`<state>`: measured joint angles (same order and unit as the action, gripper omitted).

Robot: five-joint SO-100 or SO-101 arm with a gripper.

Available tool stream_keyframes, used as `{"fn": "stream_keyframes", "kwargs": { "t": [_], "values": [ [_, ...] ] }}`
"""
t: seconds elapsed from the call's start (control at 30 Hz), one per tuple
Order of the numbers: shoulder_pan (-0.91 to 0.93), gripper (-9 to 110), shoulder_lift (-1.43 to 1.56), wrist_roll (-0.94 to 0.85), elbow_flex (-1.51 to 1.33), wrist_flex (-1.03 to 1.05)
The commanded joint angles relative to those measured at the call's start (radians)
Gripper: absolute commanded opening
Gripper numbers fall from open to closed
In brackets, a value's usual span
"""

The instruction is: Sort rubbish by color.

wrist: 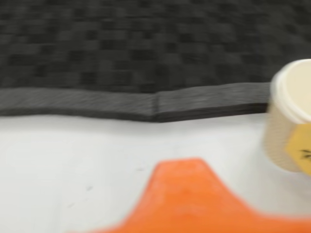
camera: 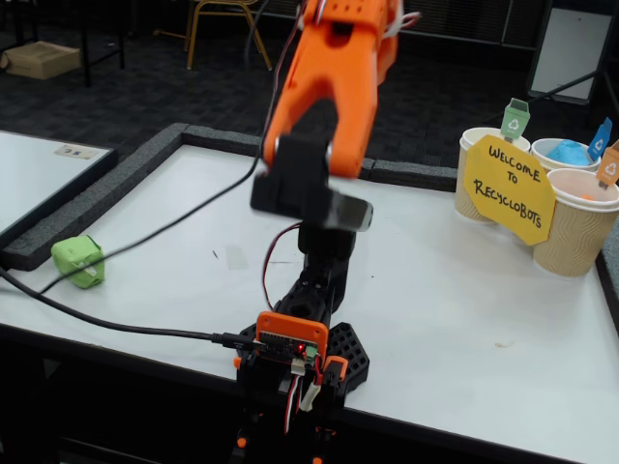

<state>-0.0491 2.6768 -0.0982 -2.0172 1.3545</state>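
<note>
In the fixed view the green wad (camera: 77, 261) lies on the white table (camera: 435, 290) at the far left, by the black foam border. The light blue wad (camera: 571, 153) sits in the middle paper cup (camera: 556, 147) at the right. Something orange (camera: 586, 192) shows inside the nearest cup (camera: 575, 227); I cannot tell if it is the orange wad. The orange arm (camera: 329, 87) is raised and its gripper is mostly hidden behind it. In the blurred wrist view only one orange jaw of my gripper (wrist: 187, 194) shows, above bare table, with nothing seen in it.
Three beige cups with coloured flags and a yellow "Welcome to Recyclobots" sign (camera: 508, 188) stand at the right; one cup (wrist: 291, 116) shows at the wrist view's right edge. A black foam border (wrist: 146, 104) rims the table. A black cable (camera: 126, 246) crosses the left side.
</note>
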Motion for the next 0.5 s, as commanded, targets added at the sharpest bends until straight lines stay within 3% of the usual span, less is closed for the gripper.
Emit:
{"fn": "stream_keyframes", "kwargs": {
  "t": [0.0, 0.17, 0.47],
  "values": [
    [-0.087, 0, 0.213, -0.012, -0.106, -0.009],
    [-0.193, 0, 0.325, -0.012, -0.247, 0.005],
    [-0.543, 0, 0.482, -0.005, -0.351, 0.052]
  ]
}}
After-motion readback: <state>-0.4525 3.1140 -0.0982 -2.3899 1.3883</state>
